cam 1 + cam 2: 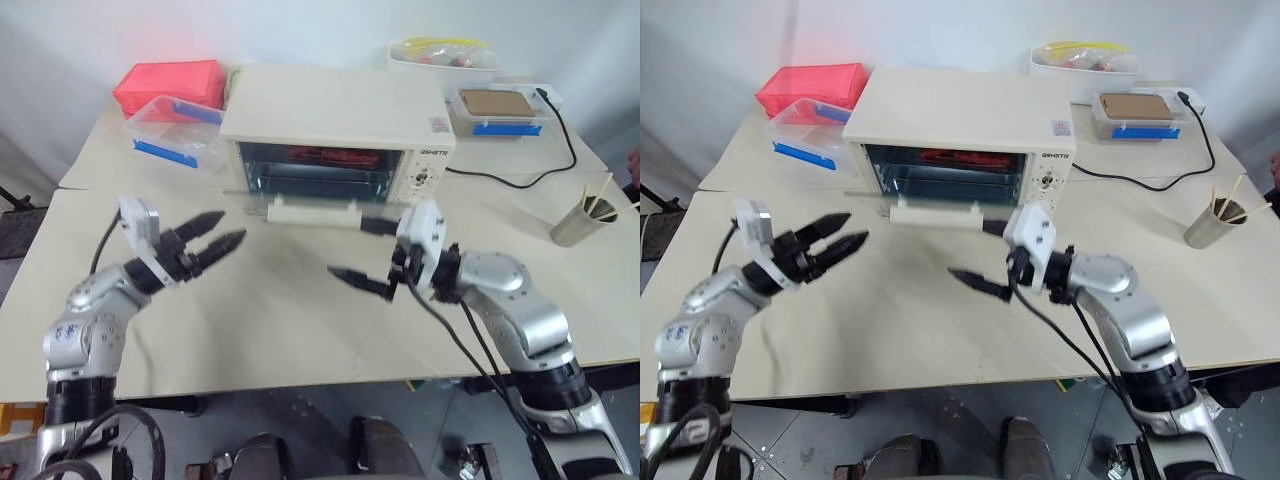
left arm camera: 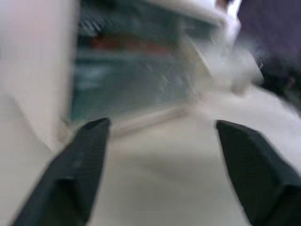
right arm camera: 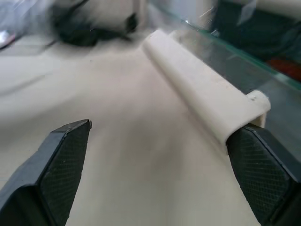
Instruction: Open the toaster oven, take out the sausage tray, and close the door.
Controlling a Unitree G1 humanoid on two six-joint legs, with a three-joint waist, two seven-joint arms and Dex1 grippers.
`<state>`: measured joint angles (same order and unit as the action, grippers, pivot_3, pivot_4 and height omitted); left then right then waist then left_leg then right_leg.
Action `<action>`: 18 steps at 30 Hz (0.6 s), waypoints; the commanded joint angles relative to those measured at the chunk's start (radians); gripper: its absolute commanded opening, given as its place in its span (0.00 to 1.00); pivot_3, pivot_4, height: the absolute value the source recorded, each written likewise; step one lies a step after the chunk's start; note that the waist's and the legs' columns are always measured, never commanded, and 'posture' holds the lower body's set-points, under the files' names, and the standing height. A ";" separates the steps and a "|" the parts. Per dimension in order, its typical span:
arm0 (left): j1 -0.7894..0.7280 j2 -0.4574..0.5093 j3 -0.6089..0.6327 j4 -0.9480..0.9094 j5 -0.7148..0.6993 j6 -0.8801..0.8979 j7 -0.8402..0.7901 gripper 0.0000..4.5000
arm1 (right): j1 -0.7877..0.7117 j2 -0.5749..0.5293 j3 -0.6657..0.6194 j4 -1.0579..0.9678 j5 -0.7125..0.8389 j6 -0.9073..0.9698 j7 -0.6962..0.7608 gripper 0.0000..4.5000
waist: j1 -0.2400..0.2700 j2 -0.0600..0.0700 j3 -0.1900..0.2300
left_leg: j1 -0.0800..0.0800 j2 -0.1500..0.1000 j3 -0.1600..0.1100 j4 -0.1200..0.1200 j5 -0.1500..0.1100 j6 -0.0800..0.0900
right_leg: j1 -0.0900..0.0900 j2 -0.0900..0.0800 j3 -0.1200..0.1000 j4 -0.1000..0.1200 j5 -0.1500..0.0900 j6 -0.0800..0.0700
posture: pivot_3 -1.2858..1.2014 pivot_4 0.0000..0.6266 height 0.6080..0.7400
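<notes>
While the door [image 1: 312,195] of the toaster oven [image 1: 338,140] is only part-way open, both grippers hang over the table [image 1: 280,320] in front of it, and neither one holds anything.

First, the right gripper [image 1: 372,255]. Its two black fingers stand far apart. It points sideways, across the front of the oven. One finger [image 1: 378,226] sits right by the end of the cream bar handle [image 1: 310,212] on the door, but I cannot tell if it touches. The other finger [image 1: 360,282] is out over bare table, nearer the robot. My guess is that the fingers are spread wide so they can fit around something, maybe the edge of the tray.

Next, the left gripper [image 1: 212,240]. Its fingers are a little apart, not as wide as the right ones. It points toward the oven's left corner and is near the door, with bare table between them.

Past both grippers, inside the open oven, sits the sausage tray [image 1: 322,156]. Red sausages show at the back, behind the wire rack. So the tray is not out yet. I think taking it out comes next, and shutting the door comes after.

Farther away are clear plastic boxes with blue clips [image 1: 175,128], a red box [image 1: 168,85], a black cord [image 1: 560,150] and a cup of sticks [image 1: 582,220].
</notes>
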<state>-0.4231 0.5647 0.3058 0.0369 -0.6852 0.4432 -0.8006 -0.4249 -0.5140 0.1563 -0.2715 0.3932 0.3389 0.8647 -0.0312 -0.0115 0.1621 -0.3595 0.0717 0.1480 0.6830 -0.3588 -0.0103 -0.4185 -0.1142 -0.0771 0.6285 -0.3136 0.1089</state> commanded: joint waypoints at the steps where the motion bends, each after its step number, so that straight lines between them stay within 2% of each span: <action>1: -0.141 -0.015 -0.002 0.115 0.025 -0.037 0.019 0.50 | -0.017 -0.002 -0.005 -0.004 -0.039 -0.100 0.028 1.00 | 0.003 -0.001 0.000 | 0.001 -0.001 0.000 0.001 0.000 0.000 | 0.000 -0.001 0.000 0.001 0.000 0.000 | 0.52 0.24 1.00; 6: -0.333 -0.079 -0.098 0.334 0.145 -0.139 -0.012 0.16 | -0.032 0.003 -0.012 0.060 -0.097 -0.191 0.030 1.00 | 0.019 -0.005 0.001 | 0.001 -0.001 -0.001 0.001 0.001 -0.001 | 0.002 0.000 0.000 0.000 0.000 0.001 | 0.52 0.24 1.00; 8: -0.396 -0.116 -0.096 0.419 0.159 -0.174 -0.009 0.05 | -0.029 0.006 -0.014 0.071 -0.110 -0.213 0.032 1.00 | 0.032 -0.005 0.001 | 0.001 -0.002 -0.001 0.001 0.001 -0.001 | 0.002 0.000 -0.001 0.000 0.000 0.001 | 0.52 0.24 1.00; 12: -0.419 -0.113 -0.082 0.465 0.145 -0.191 -0.110 0.04 | -0.012 0.010 -0.026 0.061 -0.123 -0.221 0.024 1.00 | 0.042 -0.006 0.001 | 0.000 -0.002 -0.002 0.000 0.000 0.001 | 0.001 0.000 -0.002 -0.001 0.000 0.001 | 0.52 0.24 1.00; 14: -0.354 -0.061 -0.074 0.412 0.125 -0.152 -0.192 0.03 | -0.003 0.015 -0.044 0.052 -0.117 -0.215 0.003 1.00 | 0.038 -0.006 0.001 | 0.000 -0.002 -0.002 0.000 0.000 0.001 | 0.001 0.000 -0.003 -0.001 0.000 0.001 | 0.52 0.24 1.00; 18: -0.281 0.003 -0.051 0.366 0.110 -0.099 -0.237 0.03 | 0.009 0.019 -0.057 0.046 -0.116 -0.213 -0.008 1.00 | 0.023 -0.006 0.002 | 0.000 -0.002 -0.001 0.000 0.000 0.001 | 0.001 0.000 -0.004 -0.001 0.000 0.001 | 0.52 0.24 1.00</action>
<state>-0.7280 0.5457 0.2413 0.4363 -0.5544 0.3096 -1.0137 -0.4130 -0.4976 0.1059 -0.1874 0.2659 0.1339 0.8525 -0.0087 -0.0179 0.1637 -0.3599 0.0693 0.1473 0.6829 -0.3591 -0.0097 -0.4174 -0.1148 -0.0810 0.6271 -0.3132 0.1097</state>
